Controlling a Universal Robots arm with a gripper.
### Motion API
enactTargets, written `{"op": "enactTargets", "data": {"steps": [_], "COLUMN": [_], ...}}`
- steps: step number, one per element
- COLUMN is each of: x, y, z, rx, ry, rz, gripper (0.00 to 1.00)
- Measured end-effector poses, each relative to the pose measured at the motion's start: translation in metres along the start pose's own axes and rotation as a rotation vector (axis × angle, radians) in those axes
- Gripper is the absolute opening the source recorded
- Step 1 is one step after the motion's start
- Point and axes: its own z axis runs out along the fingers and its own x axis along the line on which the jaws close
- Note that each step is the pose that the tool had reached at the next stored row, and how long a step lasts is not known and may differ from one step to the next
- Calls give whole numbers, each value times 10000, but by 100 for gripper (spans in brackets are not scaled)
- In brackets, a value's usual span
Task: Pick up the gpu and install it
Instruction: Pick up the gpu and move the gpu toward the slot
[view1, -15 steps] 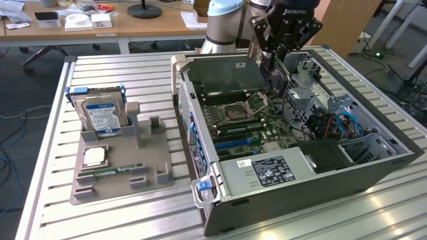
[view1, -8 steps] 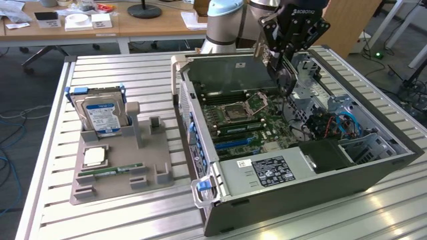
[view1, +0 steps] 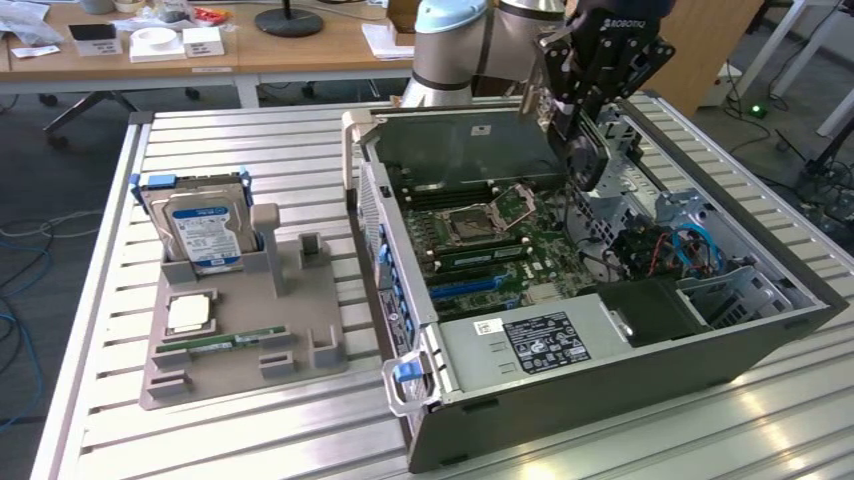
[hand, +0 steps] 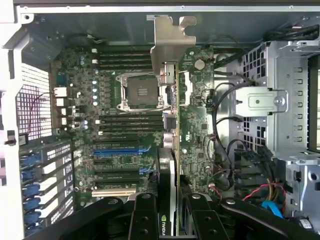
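My gripper (view1: 583, 118) hangs over the far side of the open computer case (view1: 747, 330), shut on the gpu (view1: 586, 165). The gpu is a thin black card held on edge above the motherboard (view1: 487, 235). In the wrist view the gpu (hand: 169, 165) appears edge-on between my black fingers (hand: 144, 217), with its silvery bracket (hand: 167, 40) pointing away from my gripper (hand: 170, 210). The card floats above the board, apart from the blue expansion slot (hand: 117, 150) and the empty CPU socket (hand: 140, 91).
On the exterior view's left a grey holder tray (view1: 320, 352) carries a silver hard drive (view1: 203, 232), a CPU (view1: 191, 313) and a green RAM stick (view1: 220, 343). Inside the case are the power supply (view1: 534, 342), a drive cage (hand: 280, 100) and loose cables (view1: 667, 250).
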Motion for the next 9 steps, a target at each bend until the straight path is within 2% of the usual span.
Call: {"op": "enactTargets", "data": {"steps": [9], "x": [-165], "y": [12], "z": [4], "rx": [0], "ry": [0], "rz": [0], "gripper": [27]}}
